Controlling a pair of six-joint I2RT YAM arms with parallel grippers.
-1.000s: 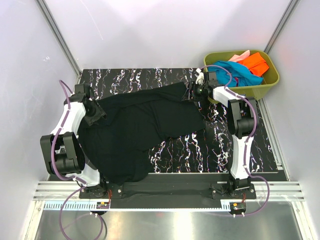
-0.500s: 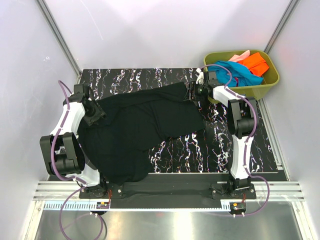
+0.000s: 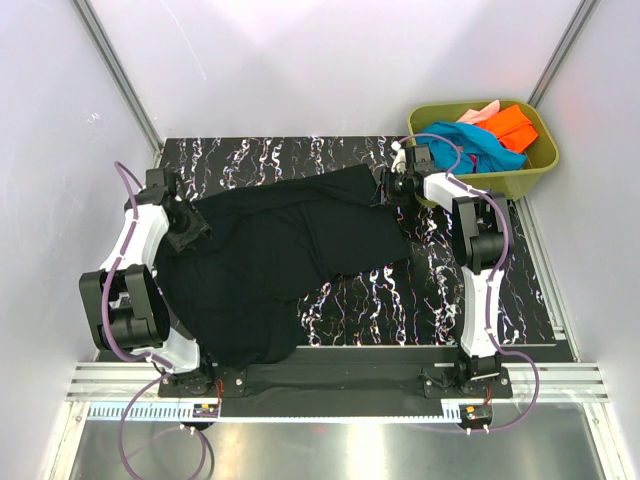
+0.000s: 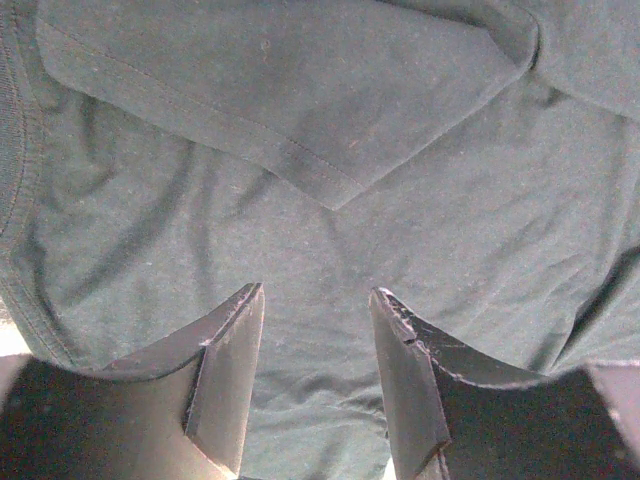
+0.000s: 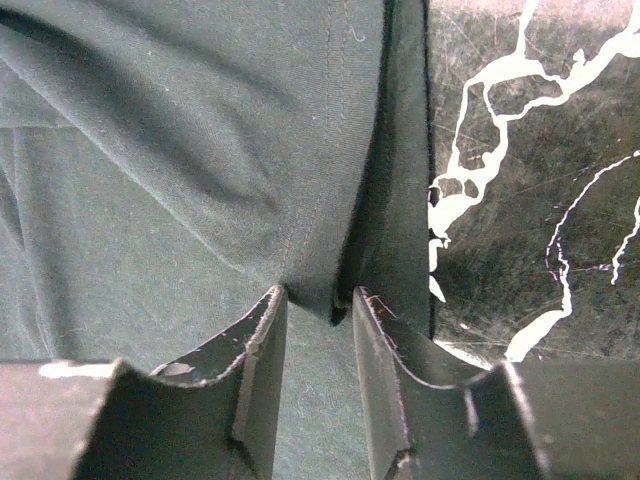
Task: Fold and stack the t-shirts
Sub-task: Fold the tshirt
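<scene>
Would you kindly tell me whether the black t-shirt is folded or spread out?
Spread out, not folded: the black t-shirt lies loose and rumpled across the table, uneven in outline, with no neat folded edges.

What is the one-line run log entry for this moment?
fold: not begun | black t-shirt: crumpled on table | left gripper: open above it | right gripper: closing around its edge | tub: holds other tees

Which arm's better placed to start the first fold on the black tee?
Right. The right gripper is closing around a ridge of the black t-shirt at its edge, beside the marbled table. The left gripper stands open over flat cloth, gripping nothing.
</scene>
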